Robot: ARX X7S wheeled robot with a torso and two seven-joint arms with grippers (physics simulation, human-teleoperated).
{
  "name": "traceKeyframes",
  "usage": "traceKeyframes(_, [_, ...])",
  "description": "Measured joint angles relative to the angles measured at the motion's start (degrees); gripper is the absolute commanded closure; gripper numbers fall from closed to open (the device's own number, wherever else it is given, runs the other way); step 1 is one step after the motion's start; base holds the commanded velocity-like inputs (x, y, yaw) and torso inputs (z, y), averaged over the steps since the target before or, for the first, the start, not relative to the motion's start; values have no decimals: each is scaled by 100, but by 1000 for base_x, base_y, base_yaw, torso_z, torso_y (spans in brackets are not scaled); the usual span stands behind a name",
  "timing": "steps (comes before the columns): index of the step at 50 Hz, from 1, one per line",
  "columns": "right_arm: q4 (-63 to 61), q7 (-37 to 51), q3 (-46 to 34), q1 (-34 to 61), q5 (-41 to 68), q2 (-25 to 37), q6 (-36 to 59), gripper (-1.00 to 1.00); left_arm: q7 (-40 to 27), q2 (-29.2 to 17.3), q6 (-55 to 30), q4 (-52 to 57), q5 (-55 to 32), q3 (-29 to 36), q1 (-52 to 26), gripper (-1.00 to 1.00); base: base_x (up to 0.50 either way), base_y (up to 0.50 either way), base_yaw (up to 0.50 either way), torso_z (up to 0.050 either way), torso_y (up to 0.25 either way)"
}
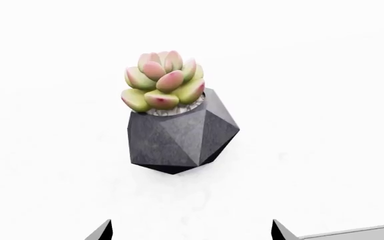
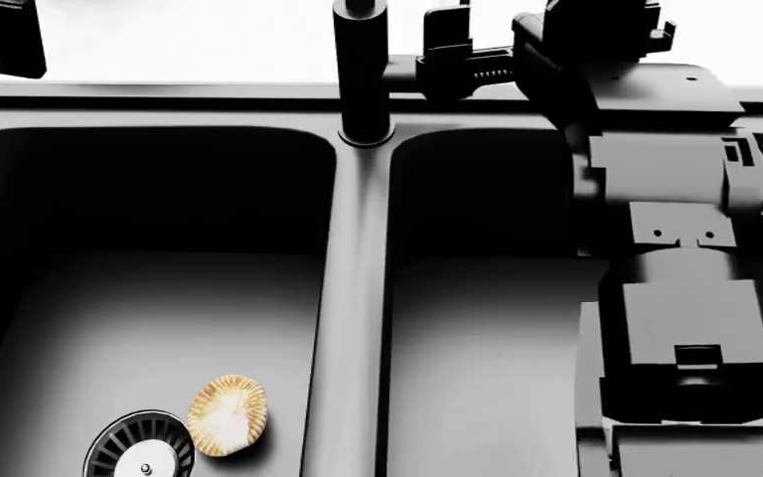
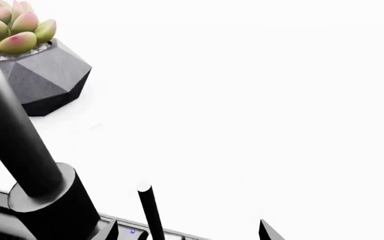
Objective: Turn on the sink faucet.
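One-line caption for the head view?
Right gripper reaches beside the sink faucet above the double-basin sink; a scallop shell lies by the drain.

One sink [image 2: 355, 298] with two basins; one faucet [image 2: 362, 70]; one visible drain [image 2: 140, 447]; one shell-shaped scrubber or shell [image 2: 228, 414]; one potted succulent [image 1: 172, 115]; two robot grippers, left [image 2: 4, 35] and right [image 2: 451, 55].

Sharp renders; counter [image 1: 325, 75] blown out white, sink [image 2: 156, 298] basins dim with soft shadows.
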Motion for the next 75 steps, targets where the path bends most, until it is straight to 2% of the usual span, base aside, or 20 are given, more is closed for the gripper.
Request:
traceKeyframes(27, [172,152,789,96,-793,-241,-50,-100,-10,-32,307,-122,-87,-146,257,-100,0,0,0,0,0])
traceKeyframes(48, [183,116,774,351,-905,-311,-83,-100,62,0,660,-230,-89,-168,282,-100,0,0,0,8,-127])
traceKeyframes(75, [182,571,787,570,-906,-328,-253,-100,-20,-29,666,-190,-136,-217,400,-100,0,0,0,0,-2])
